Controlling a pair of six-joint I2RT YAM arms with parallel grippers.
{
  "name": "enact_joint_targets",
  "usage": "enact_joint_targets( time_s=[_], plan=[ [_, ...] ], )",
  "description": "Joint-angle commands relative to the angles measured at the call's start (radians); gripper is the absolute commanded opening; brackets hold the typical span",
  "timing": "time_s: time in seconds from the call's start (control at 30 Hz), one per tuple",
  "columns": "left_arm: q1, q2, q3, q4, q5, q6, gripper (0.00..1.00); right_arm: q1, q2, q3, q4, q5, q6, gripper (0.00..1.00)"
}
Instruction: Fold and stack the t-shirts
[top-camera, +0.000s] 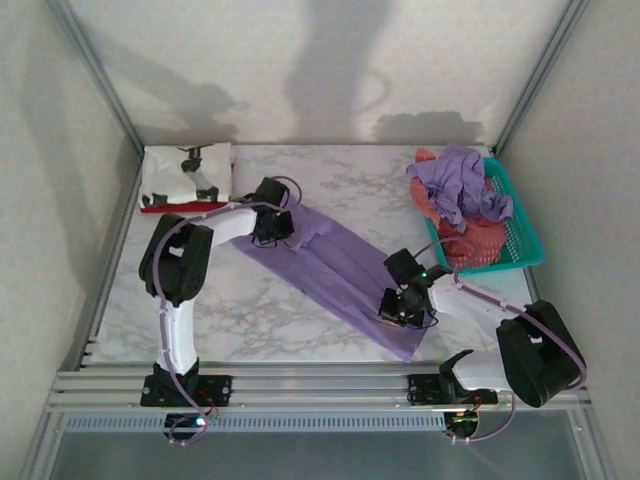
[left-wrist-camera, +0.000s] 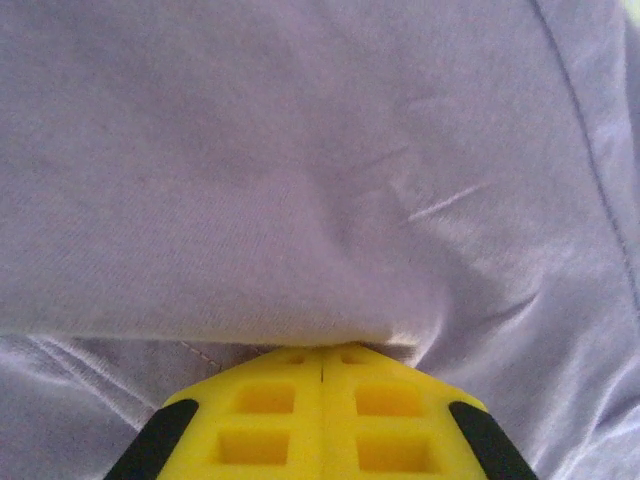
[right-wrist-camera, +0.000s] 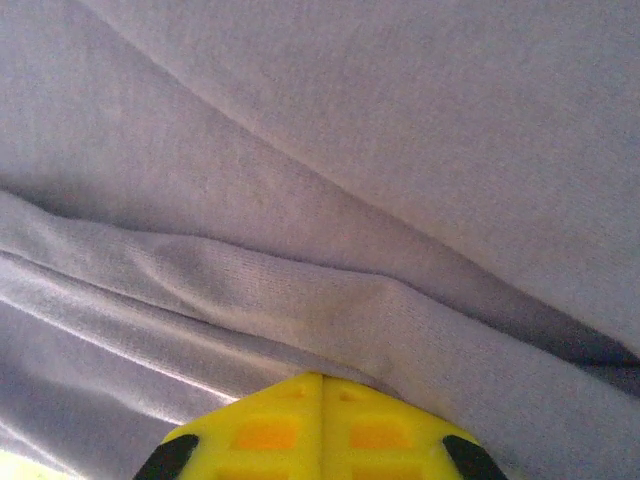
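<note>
Left gripper (left-wrist-camera: 322, 362) and right gripper (right-wrist-camera: 322, 388) each pinch a thin fold of the lavender t-shirt (top-camera: 330, 265). Pull unevenly and you may lose one fold, skewing it.

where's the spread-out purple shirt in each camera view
Top external: lavender shirt lies diagonally at centre.
Left wrist: its cloth sits above the left gripper, hem pinched.
Right wrist: its folds sit above the right gripper.
Shared landmark: each gripper clamps one shirt end, left far, right near.

Matt lav. cloth tee (top-camera: 340, 268), smooth marble-look tabletop (top-camera: 345, 185), teal plastic mesh basket (top-camera: 522, 236), yellow plastic fingers (left-wrist-camera: 250, 425)
</note>
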Motion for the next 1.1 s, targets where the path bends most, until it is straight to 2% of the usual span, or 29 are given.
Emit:
enact_joint_targets(
  time_s=[0.0, 0.1, 0.23, 0.33, 0.47, 0.7, 0.87, 1.07],
  plan=[
    [-0.003, 0.155, 0.159, 0.029, 0.037, 0.033, 0.00, 0.086, 0.044, -0.050, 0.064, -0.075, 0.077, 0.00],
    [-0.025, 0.235, 0.322, 0.073, 0.074, 0.019, 0.00, 0.179, 0.111, 0.000, 0.182, -0.102, 0.149, 0.00],
    [-0.060, 0.303, 0.579, -0.026, 0.058, 0.025, 0.00, 0.227, 0.120, 0.151, 0.085, -0.020, 0.155, 0.00],
    [-0.065, 0.278, 0.665, -0.099, 0.012, 0.049, 0.01, 0.226, 0.072, 0.223, -0.039, 0.050, 0.111, 0.00],
    [-0.065, 0.175, 0.569, -0.109, -0.052, 0.060, 0.03, 0.202, 0.035, 0.232, -0.128, 0.090, 0.072, 0.00],
    [-0.067, 0.087, 0.297, -0.017, -0.017, 0.019, 0.00, 0.129, -0.002, 0.111, -0.113, 0.094, 0.069, 0.00],
    [-0.076, 0.118, 0.256, 0.010, -0.028, 0.001, 0.00, 0.124, -0.006, 0.062, -0.115, 0.088, 0.068, 0.00],
    [-0.073, 0.226, 0.289, 0.008, -0.036, 0.005, 0.00, 0.126, -0.027, -0.026, -0.066, 0.041, 0.109, 0.00]
  ],
)
